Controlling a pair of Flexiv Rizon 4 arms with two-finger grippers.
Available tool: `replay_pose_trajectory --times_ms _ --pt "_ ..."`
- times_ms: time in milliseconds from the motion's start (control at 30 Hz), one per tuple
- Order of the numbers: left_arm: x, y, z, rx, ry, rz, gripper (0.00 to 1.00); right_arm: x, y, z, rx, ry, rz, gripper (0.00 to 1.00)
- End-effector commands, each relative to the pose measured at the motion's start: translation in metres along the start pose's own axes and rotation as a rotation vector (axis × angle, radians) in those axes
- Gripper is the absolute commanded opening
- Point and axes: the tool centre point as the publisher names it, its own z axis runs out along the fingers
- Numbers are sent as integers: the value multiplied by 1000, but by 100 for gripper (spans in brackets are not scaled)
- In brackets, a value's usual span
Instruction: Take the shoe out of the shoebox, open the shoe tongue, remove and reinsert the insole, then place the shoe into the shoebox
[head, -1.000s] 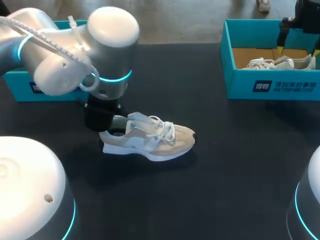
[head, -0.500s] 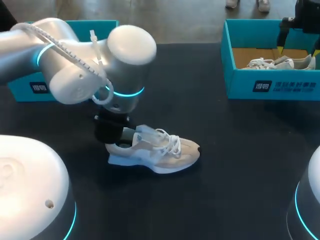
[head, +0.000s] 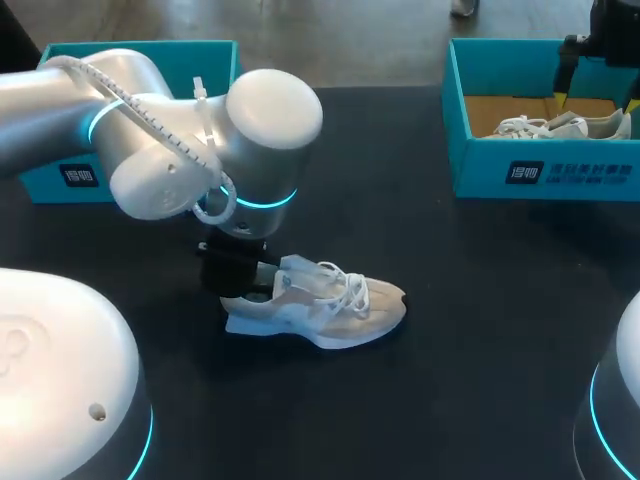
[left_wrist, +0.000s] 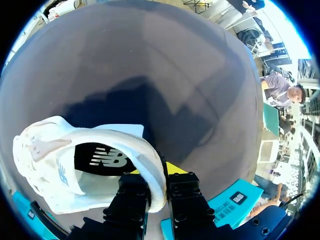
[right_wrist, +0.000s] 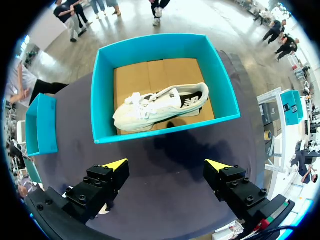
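Arm, left: enters from left side, wrist turned down over black table (head: 460, 340). Left gripper (left_wrist: 157, 172): clamped on heel collar of beige sneaker (head: 335, 305). Sneaker: sole down on table, toe pointing away from gripper, well apart from teal shoebox (head: 545, 170). Right gripper (right_wrist: 167, 165): fingers spread wide, above table just before shoebox holding second sneaker (right_wrist: 160, 106).

Likely a robotics lab: a robot arm (head: 160, 150) hangs over a black table (head: 480, 320), with teal shoeboxes (head: 545, 170) far left and right.
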Motion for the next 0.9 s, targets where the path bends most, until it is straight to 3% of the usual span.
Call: replay_pose_trajectory --times_ms 33,267,300,333,367,400,433,533,900 --pt "1 -2 6 -8 -13 1 0 0 0 0 -1 0 0 100" --pt "1 -1 2 -14 -25 2 0 0 0 0 -1 0 0 100" --pt "1 -1 1 -17 -27 2 5 0 0 0 -1 0 0 100" --pt "1 -1 0 -19 -29 3 31 0 0 0 -1 0 0 100" --pt "1 -1 0 -19 -31 4 43 0 0 0 -1 0 0 100" --pt "2 -2 -1 -24 -34 5 78 0 0 0 -1 0 0 100" --pt "3 -3 -3 -25 -36 6 100 0 0 0 -1 0 0 100" --pt "5 -4 -6 -31 -43 8 100 0 0 0 -1 0 0 100" --pt "36 -10 -60 -83 -115 -4 100 0 0 0 -1 0 0 100"
